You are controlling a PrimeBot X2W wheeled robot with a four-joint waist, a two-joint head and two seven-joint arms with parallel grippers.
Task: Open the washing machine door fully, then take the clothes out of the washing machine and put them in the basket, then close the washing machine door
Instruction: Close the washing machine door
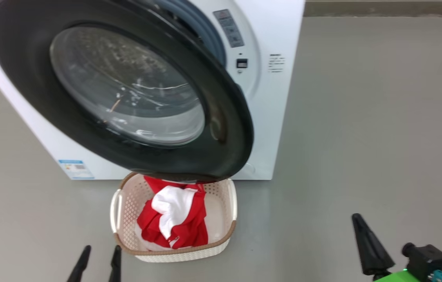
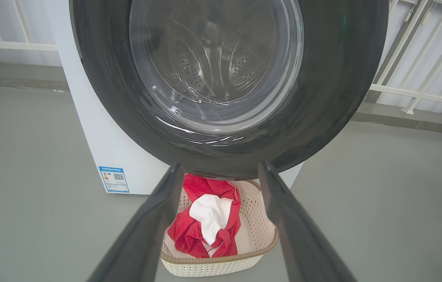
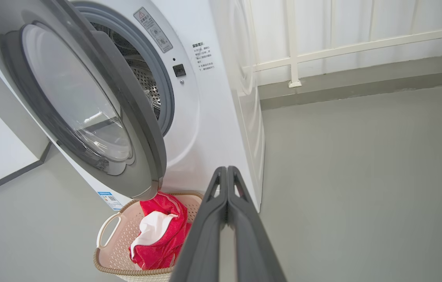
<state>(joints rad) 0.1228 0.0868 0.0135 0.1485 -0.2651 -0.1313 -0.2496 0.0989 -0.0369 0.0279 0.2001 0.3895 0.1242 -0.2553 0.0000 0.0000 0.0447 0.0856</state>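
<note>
The washing machine door point(image 1: 127, 90) with its black rim and glass bowl stands partly open, swung out over the basket point(image 1: 174, 252). The red and white clothes point(image 1: 175, 217) lie inside that cream basket on the floor in front of the white washing machine point(image 1: 279, 98). Its grey ring and steel drum point(image 3: 146, 84) show behind the door. My left gripper point(image 1: 98, 252) is open and empty, low and left of the basket; its fingers point(image 2: 158, 219) frame the basket. My right gripper point(image 1: 356, 217) is shut on nothing, far right of the basket, with its fingers point(image 3: 226, 196) pressed together.
Grey floor point(image 1: 381, 137) spreads wide to the right of the machine. A white railing point(image 3: 361, 43) and a low kerb run along the back wall. A blue label point(image 2: 114, 179) sits on the machine's lower front.
</note>
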